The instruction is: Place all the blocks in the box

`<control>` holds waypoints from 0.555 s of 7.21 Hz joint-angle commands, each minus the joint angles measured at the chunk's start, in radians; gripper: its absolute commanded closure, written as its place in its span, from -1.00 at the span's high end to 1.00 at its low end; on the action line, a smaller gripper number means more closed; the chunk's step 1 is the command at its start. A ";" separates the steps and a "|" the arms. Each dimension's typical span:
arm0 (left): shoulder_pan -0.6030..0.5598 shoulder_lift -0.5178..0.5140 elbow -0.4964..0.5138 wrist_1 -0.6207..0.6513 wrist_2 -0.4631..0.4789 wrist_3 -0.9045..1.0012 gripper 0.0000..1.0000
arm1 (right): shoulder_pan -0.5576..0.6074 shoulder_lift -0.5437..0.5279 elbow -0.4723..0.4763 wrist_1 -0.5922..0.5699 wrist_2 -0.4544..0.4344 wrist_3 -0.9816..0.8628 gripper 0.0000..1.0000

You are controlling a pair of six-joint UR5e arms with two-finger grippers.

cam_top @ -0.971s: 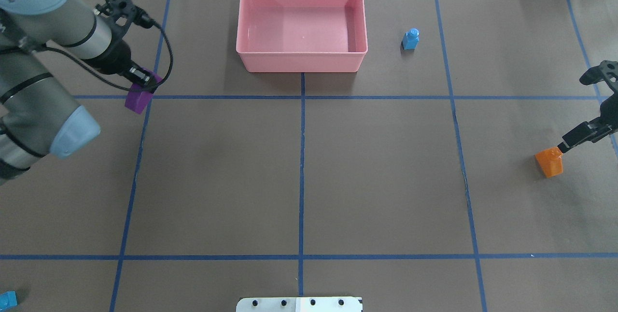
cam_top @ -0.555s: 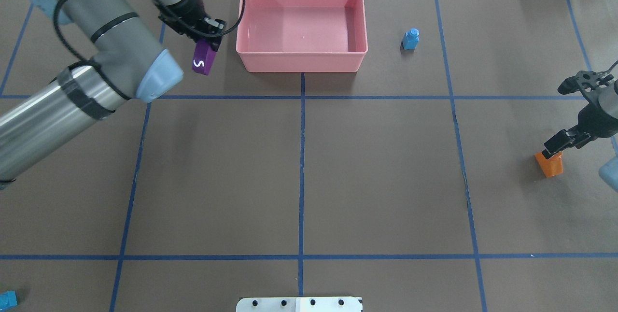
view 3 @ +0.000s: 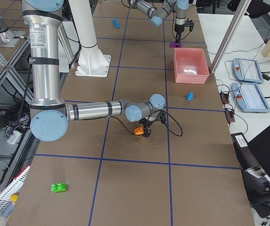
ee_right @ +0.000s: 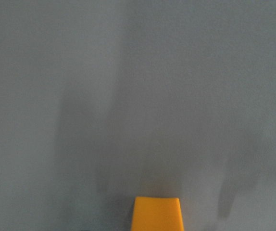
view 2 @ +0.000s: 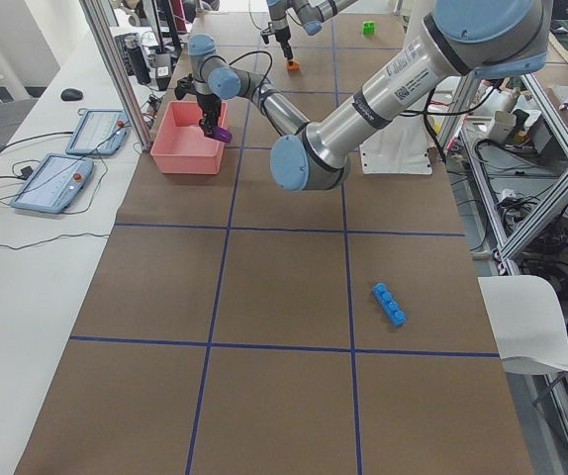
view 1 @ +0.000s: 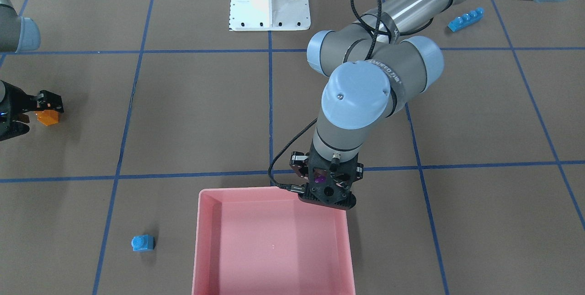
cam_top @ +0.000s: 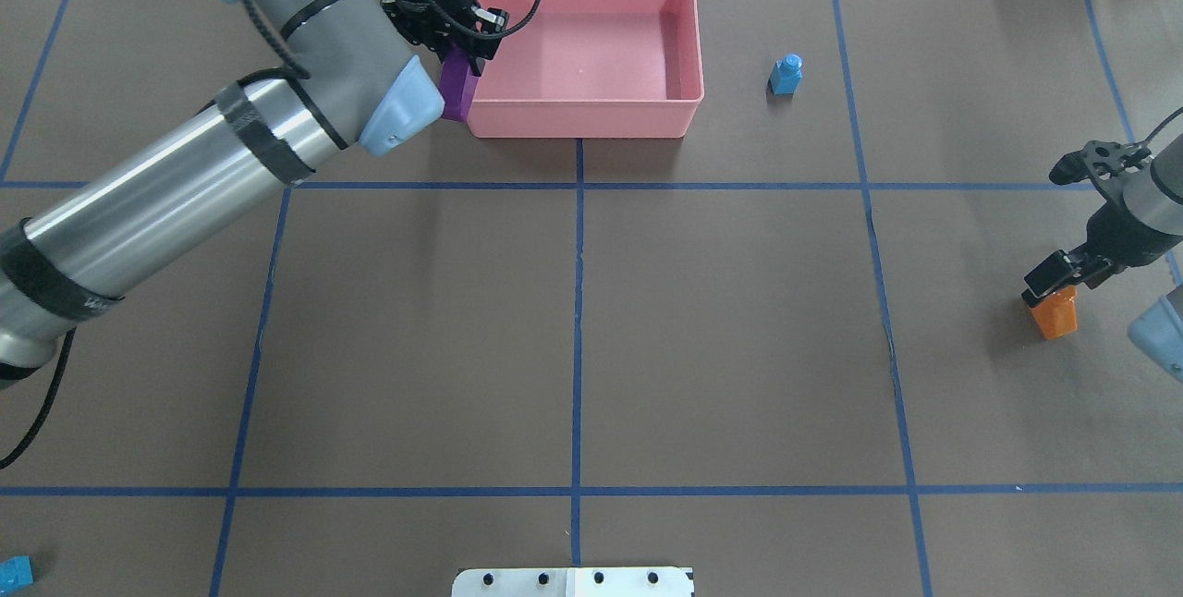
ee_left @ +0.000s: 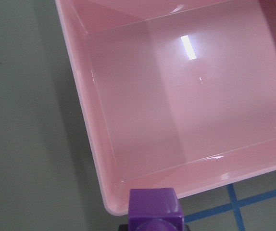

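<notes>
Front-facing view: the left end effector (view 1: 327, 186) hovers at a corner of the shallow pink plastic box (view 1: 197, 240), clenched on the glossy purple sloped brick (view 1: 318, 178).

Overhead: that brick hangs just outside the box's left wall. I judge it should travel farther inward before any release. The right end effector (cam_top: 1054, 286) is starting to close on the glossy orange sloped brick (cam_top: 1056, 317), well apart from the box.

Left wrist view: the purple brick sits over the corner rim, so letting go here risks it tumbling onto the worktop (ee_left: 25, 120).

Right wrist view: only the orange brick above bare worktop.
</notes>
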 commanded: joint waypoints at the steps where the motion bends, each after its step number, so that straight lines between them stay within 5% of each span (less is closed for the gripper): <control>1: 0.020 -0.031 0.110 -0.124 0.035 -0.057 -0.93 | -0.014 0.000 -0.005 -0.001 0.004 0.006 0.03; 3: 0.020 -0.058 0.176 -0.204 0.068 -0.062 -0.23 | -0.015 -0.001 -0.007 -0.001 0.007 0.006 -1.00; 4: 0.021 -0.060 0.180 -0.224 0.095 -0.062 0.68 | -0.015 0.000 -0.001 -0.001 0.009 0.007 -1.00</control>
